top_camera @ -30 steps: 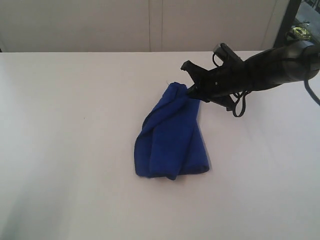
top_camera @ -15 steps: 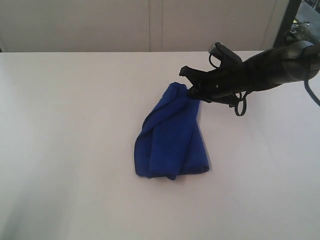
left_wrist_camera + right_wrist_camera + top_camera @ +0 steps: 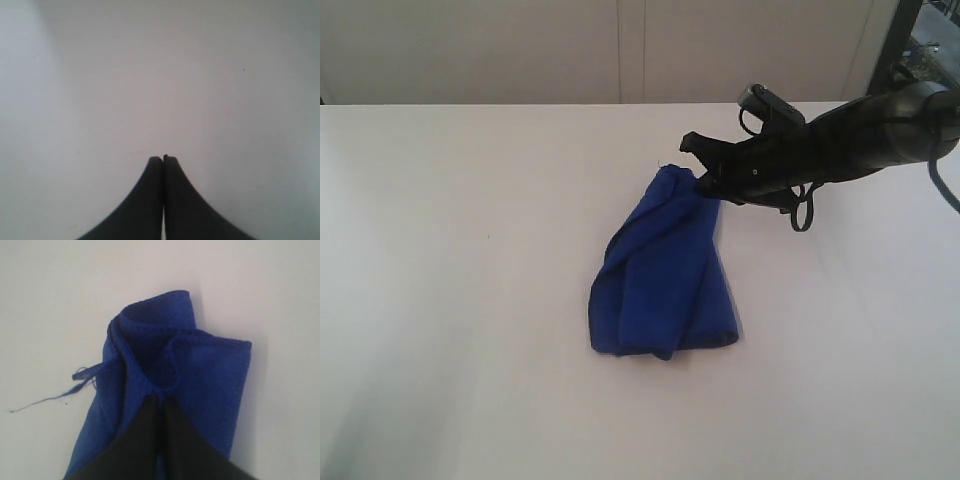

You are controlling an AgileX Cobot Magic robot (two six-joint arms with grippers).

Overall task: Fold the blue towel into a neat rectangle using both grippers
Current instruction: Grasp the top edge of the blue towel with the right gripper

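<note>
Just right of centre in the exterior view, I count one blue towel [image 3: 665, 270], lying bunched in loose overlapping folds on the single white table [image 3: 470, 250]. Its long axis runs from the upper centre-right of the frame down toward the lower centre, leaning a little to the left as it goes down. The narrow end points up and to the right; the wider, rounded end points toward the bottom edge. I have two grippers to account for, and only one appears in the exterior view. The right gripper [image 3: 698, 180] reaches in from the upper right of the frame on its black arm and meets the towel's narrow upper end. In the right wrist view its two dark fingers are pressed together over gathered hemmed layers of the cloth with nothing pinched at their tips, so it is not holding the towel. One loose blue thread [image 3: 45, 402] trails from the cloth onto the table there. The left gripper [image 3: 163, 159] shows only in its own wrist view, its jaws closed tip to tip with nothing between them, over bare white tabletop.
</note>
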